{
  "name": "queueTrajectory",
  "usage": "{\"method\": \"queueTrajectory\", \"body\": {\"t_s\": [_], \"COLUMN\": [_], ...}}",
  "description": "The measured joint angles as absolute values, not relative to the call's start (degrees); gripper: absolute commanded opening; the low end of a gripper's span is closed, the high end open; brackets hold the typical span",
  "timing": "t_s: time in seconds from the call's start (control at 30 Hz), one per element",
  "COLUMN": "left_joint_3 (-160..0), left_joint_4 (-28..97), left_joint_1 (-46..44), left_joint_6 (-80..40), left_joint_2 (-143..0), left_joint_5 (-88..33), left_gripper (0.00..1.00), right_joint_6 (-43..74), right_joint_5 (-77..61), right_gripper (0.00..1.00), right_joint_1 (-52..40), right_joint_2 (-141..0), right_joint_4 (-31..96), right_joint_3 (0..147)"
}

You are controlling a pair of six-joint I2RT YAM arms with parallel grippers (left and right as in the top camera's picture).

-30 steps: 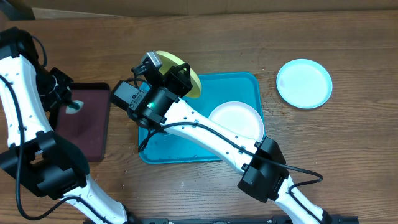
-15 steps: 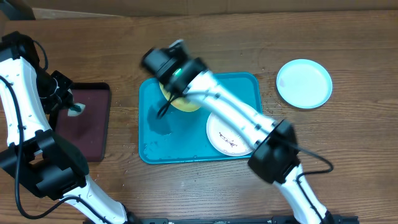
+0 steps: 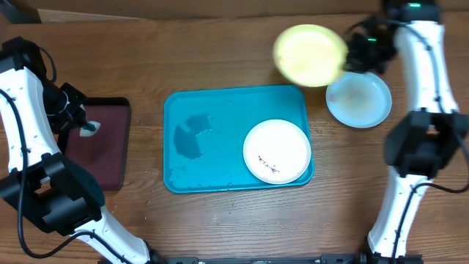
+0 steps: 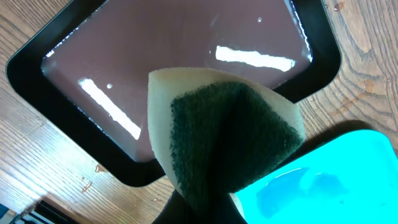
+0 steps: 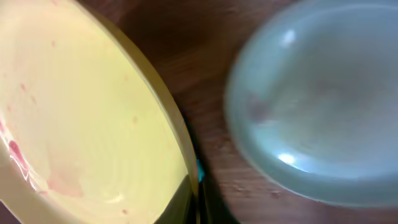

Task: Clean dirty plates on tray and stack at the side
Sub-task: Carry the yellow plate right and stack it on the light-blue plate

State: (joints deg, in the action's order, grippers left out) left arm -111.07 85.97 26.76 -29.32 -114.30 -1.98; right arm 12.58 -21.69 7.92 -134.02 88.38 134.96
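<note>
- Overhead, the wooden table [image 3: 220, 44] carries everything; the two wrist views show only small patches of it.
- Next, the turquoise tray [image 3: 220, 158] lies at centre frame with its long axis running left to right. Wet patches show on its left half. The left wrist view catches only one wet corner of it, at lower right.
- The maroon tray [image 3: 102, 147] sits at the left, just beside the turquoise one, its long axis running top to bottom. The left wrist view shows most closely its black rim and glossy floor.
- The white plate [image 3: 277, 151] lies flat in the tray's lower-right corner, marked with dark smears.
- The pale blue plate [image 3: 359, 99] rests face up on the table at upper right, off the tray.
- The yellow-green plate [image 3: 309, 55] is lifted at upper centre-right, overlapping the blue plate's left edge. The right wrist view shows it tilted, with reddish smears on its inner face.
- The sponge [image 4: 224, 143], green scourer side folded inward, hangs over the maroon tray.
- The left end effector [image 3: 86, 126] is closed, pinching the sponge.
- The right end effector [image 3: 363, 50] is clamped on the yellow-green plate's rim.
</note>
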Motion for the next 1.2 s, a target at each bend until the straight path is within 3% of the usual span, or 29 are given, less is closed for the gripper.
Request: {"method": "queueTrajectory", "body": {"t_s": [0.4, 1.0, 1.2], "left_joint_3": [-111.07, -111.07, -111.07], "left_joint_4": [85.65, 85.62, 85.62], "left_joint_1": [26.76, 26.76, 26.76], "left_joint_6": [-29.26, -28.49, -28.49], "left_joint_2": [-114.30, -114.30, -114.30], "left_joint_5": [-1.98, -2.35, -2.44], "left_gripper": [0.04, 0.04, 0.04], "right_joint_6": [11.92, 11.94, 11.94], "right_joint_5": [-12.14, -10.04, -10.04], "right_gripper": [0.04, 0.04, 0.25], "right_joint_1": [18.81, 19.79, 19.77], "right_joint_2": [-134.02, -134.02, -134.02], "right_joint_4": [92.90, 88.86, 89.78], "right_joint_3": [130.34, 123.20, 123.20]}}
